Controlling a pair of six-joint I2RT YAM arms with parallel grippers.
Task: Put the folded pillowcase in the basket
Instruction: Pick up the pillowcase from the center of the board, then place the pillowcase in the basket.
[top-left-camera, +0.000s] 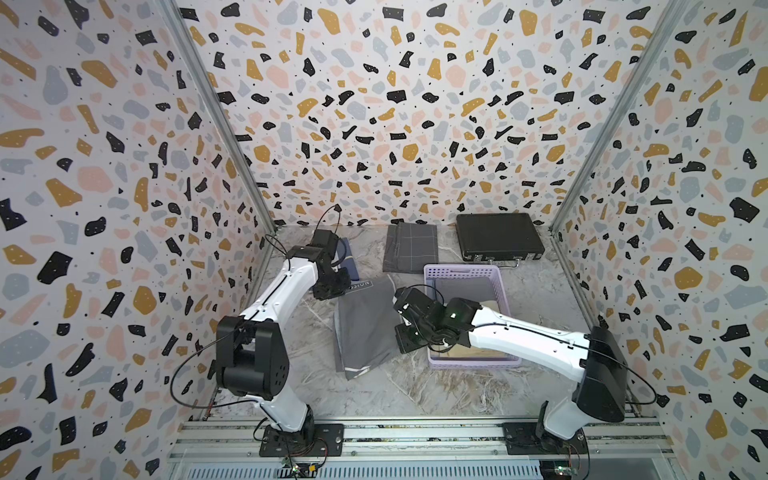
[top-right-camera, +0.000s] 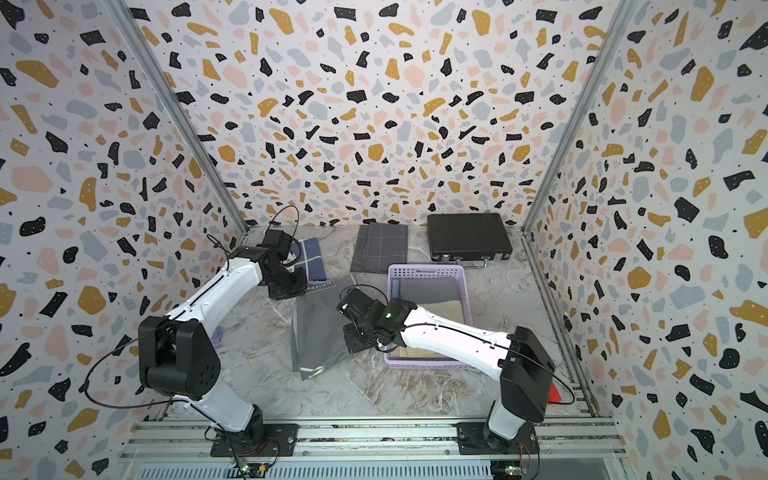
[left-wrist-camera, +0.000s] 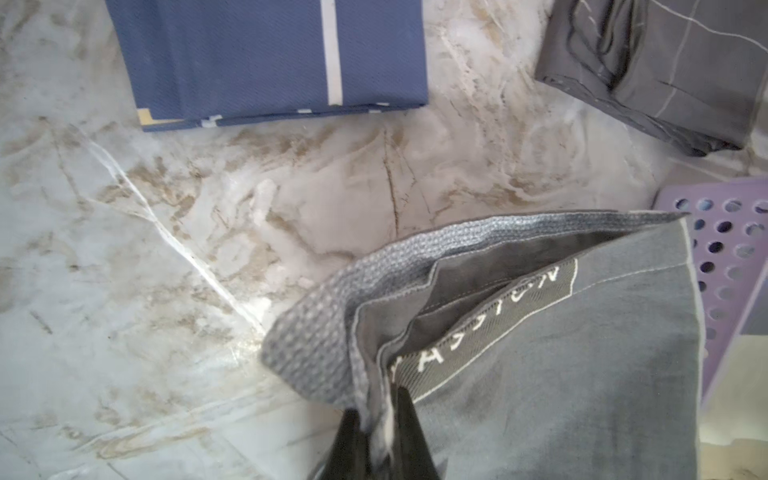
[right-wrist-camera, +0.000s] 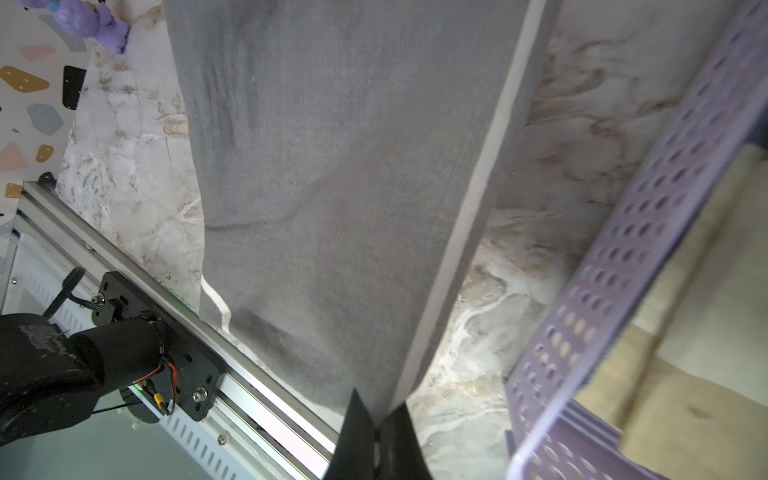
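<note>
Pillowcase (top-left-camera: 360, 328), grey and folded, hangs just beside the basket (top-left-camera: 462, 271); the left gripper (left-wrist-camera: 374, 415) is clenched on its far corner, the right gripper (right-wrist-camera: 376, 415) on its basket-side edge; layers fan apart at the left pinch, so the fold may open; sagging cloth could snag the rim; bare tabletop (top-left-camera: 415, 390) lies toward the rail (top-left-camera: 415, 432).

Three walls enclose cell: back wall (top-left-camera: 395, 104), left wall (top-left-camera: 83, 208), right wall (top-left-camera: 685, 187). All white terrazzo print, with chips in black, ochre, pink and grey-blue. Bare aluminium posts (top-left-camera: 216, 112) at both back corners. Tabletop (top-left-camera: 415, 390) grey-white marble look, tan veining. Aluminium rail (top-left-camera: 415, 434) along near edge; slotted white grille (top-left-camera: 374, 473) just beyond it. Light even, diffuse.
</note>
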